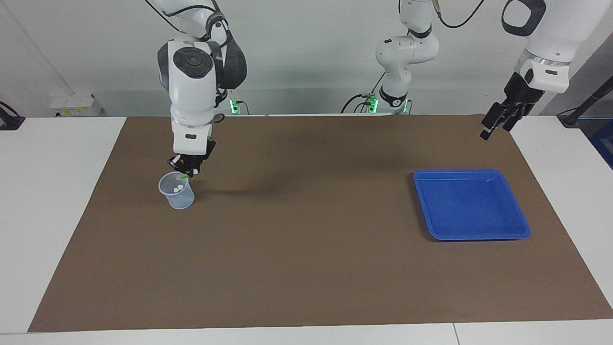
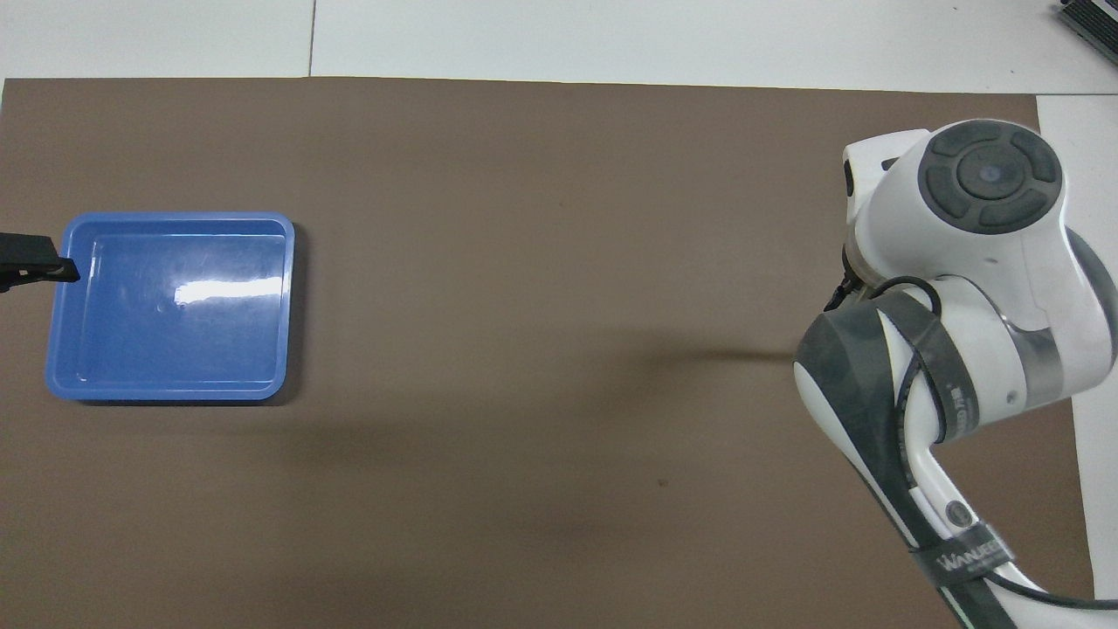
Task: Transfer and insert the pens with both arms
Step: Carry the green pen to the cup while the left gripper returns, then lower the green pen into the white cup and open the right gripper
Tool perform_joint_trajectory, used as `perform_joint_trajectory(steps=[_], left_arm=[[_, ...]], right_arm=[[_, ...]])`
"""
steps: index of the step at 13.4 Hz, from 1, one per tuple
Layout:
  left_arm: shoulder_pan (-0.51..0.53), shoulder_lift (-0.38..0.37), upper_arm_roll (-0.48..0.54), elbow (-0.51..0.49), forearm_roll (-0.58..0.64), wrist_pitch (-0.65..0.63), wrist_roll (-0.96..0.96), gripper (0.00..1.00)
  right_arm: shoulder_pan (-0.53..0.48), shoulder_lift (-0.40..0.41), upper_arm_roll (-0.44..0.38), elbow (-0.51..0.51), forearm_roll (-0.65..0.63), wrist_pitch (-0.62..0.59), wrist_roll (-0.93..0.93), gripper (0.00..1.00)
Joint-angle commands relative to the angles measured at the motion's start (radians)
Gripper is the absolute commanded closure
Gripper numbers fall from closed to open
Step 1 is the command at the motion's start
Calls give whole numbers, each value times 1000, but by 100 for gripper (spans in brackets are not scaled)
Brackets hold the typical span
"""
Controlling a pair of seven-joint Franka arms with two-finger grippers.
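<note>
Brown-matted bench [image 1: 306,268]: right end effector [image 1: 184,168] is gripping green pen [image 1: 183,176] over cup [image 1: 176,190]; left end effector [image 1: 498,120] is hanging fully open, waiting.

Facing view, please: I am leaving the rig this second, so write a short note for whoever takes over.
Right gripper: shut on the green pen, right over the cup, pen tip at the rim.
Left gripper: open, holding nothing, waiting in the air at the left arm's end of the table.
Cup: two white pen caps show inside it.
Blue tray: no pens in it.
Done: two pens in the cup.
Left: drop the green pen in.
</note>
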Motion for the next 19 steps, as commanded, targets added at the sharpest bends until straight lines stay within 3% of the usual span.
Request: perform_joint_trajectory(steps=[1, 4, 7, 8, 10, 11, 16, 19], left_arm=[[7, -8, -4, 19, 35, -59, 102, 0], [0, -1, -5, 30, 67, -83, 202, 0], [-25, 8, -8, 28, 84, -91, 230, 0], [-39, 20, -5, 42, 84, -100, 230, 0], [-53, 70, -5, 154, 84, -183, 230, 0], [-71, 89, -4, 197, 85, -221, 230, 0], [-151, 108, 1, 234, 111, -240, 230, 0], [-157, 109, 4, 235, 110, -243, 230, 0]], right_arm=[[-54, -57, 14, -137, -17, 113, -50, 100], [-89, -86, 14, -223, -9, 190, -47, 100], [-100, -89, 14, -237, 0, 192, -37, 100], [-111, -89, 16, -237, 2, 190, -40, 55], [-117, -92, 16, -233, 20, 170, -46, 12], [-119, -98, 14, -224, 55, 161, -47, 0], [-117, -163, 13, -168, 190, 26, -37, 0], [-117, -177, 13, -135, 245, -105, 73, 0]])
